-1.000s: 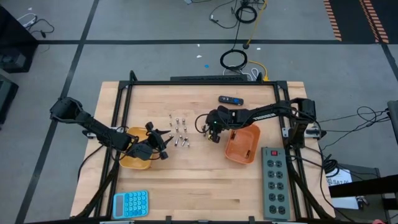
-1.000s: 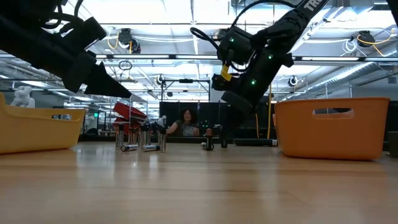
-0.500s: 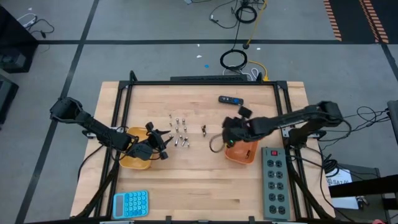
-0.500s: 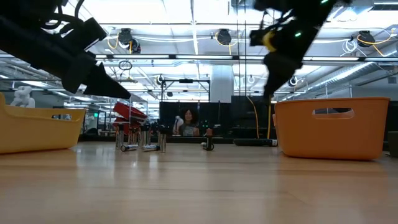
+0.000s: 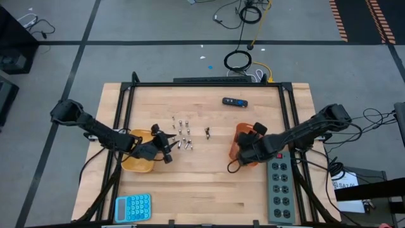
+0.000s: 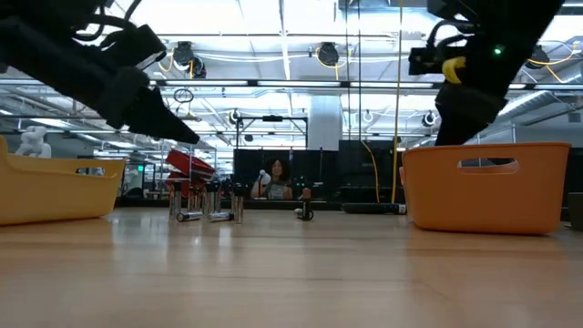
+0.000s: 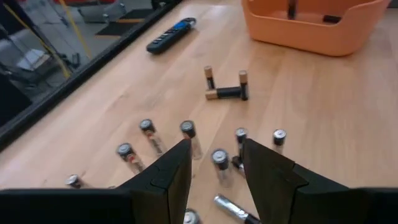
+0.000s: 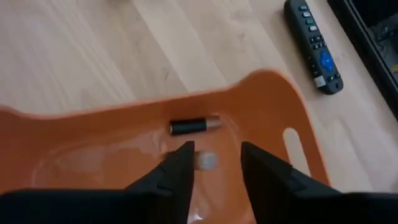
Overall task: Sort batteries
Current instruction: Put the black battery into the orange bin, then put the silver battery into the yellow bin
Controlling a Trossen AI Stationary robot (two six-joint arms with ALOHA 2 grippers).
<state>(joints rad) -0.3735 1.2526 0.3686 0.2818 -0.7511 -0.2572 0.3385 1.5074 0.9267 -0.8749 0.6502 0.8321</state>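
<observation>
Bright, even overhead light; soft shadows, glaring ceiling lamps.

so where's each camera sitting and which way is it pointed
High view: overhead, straight down on the table, both arms, yellow tray, orange tray.
Low view: table height, level across to the room; arms enter from above.
Left wrist view: past the left gripper, open, over the batteries.
Right wrist view: past the right gripper, open, into the orange tray, one battery inside.
Shared: both wrist views show the remote.
</observation>
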